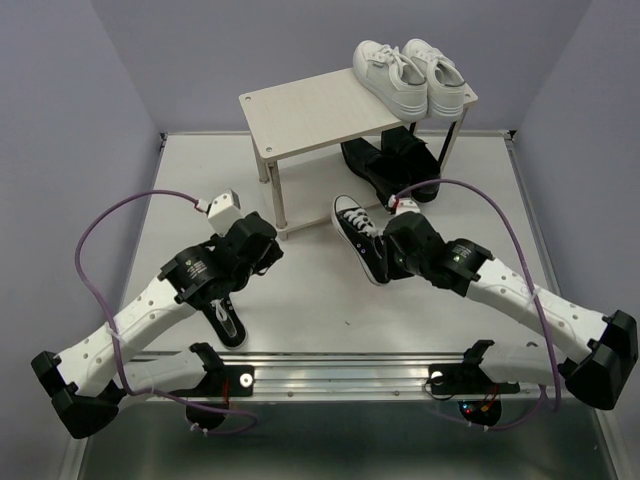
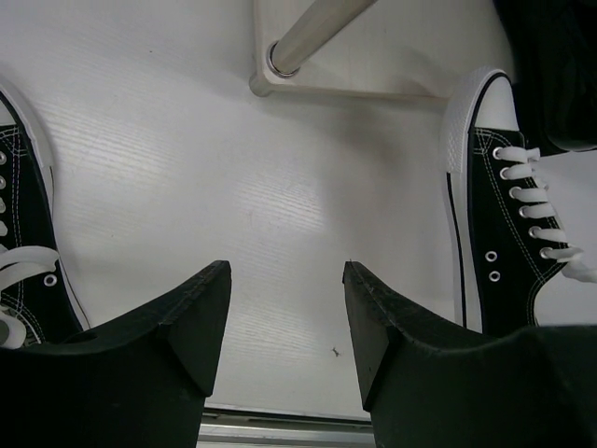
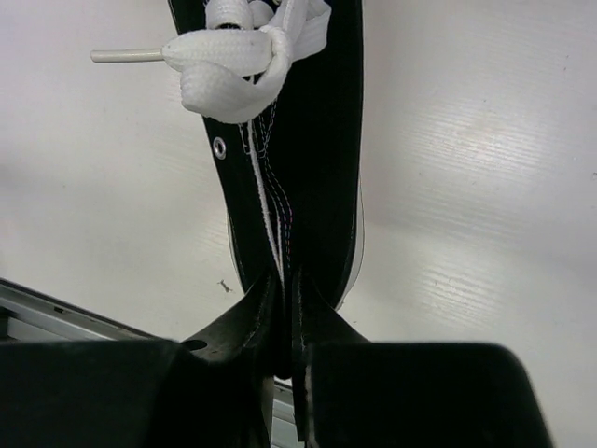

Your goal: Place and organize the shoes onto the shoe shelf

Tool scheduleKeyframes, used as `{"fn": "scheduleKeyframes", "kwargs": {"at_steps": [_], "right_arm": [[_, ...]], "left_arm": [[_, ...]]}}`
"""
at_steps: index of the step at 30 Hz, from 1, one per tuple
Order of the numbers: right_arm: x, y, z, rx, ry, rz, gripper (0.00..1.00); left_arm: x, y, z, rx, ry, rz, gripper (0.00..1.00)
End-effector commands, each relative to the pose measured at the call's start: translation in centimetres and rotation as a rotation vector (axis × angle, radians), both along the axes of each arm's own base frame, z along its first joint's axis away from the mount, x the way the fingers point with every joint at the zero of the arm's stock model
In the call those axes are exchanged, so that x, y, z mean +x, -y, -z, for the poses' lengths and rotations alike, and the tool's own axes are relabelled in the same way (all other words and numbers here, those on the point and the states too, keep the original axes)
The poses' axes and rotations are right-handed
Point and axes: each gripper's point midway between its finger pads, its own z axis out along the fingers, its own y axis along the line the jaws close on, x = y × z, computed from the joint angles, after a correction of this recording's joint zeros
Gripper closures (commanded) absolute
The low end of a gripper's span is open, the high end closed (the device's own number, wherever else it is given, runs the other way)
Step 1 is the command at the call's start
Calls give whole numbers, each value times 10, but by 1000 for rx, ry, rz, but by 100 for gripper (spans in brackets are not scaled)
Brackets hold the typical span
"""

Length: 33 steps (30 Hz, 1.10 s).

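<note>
Task roughly two-thirds done: white sneakers (image 1: 410, 75) sit atop the shoe shelf (image 1: 310, 115), black loafers (image 1: 395, 165) beneath its top board. In front of the shelf, the right gripper (image 3: 284, 303) pinches one canvas sneaker (image 1: 358, 232) by its heel. The second canvas sneaker (image 1: 228, 322) lies farther out, beside the open, empty left gripper (image 2: 287, 280).

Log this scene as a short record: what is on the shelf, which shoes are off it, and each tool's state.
shoe shelf: white sneakers on the top board, right end; black loafers beneath that board
off the shelf: two black canvas sneakers
right tool: shut on the heel of the centre canvas sneaker
left tool: open, holding nothing, above the table
other canvas sneaker: on the table, near left, not gripped
</note>
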Motion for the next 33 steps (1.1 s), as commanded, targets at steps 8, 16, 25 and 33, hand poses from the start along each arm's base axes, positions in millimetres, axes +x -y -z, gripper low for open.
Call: {"fn": "scheduleKeyframes", "kwargs": {"at_steps": [8,16,25,33], "right_arm": [[91,-31,-57,-27,238,205,99],[140,-57,-70,-41,355,266,99],[181,-69,-67,-141,416,280,99],[213,-63,-54,-154,424,297,99]], "left_arm": [[-4,-17,-17,-11,54,-34,38],[-15,-34,-22,-1,47,-62,38],[-28,-49,-17,-5,42,-70,38],[-29,-49,-17,-11,53,-64,37]]}}
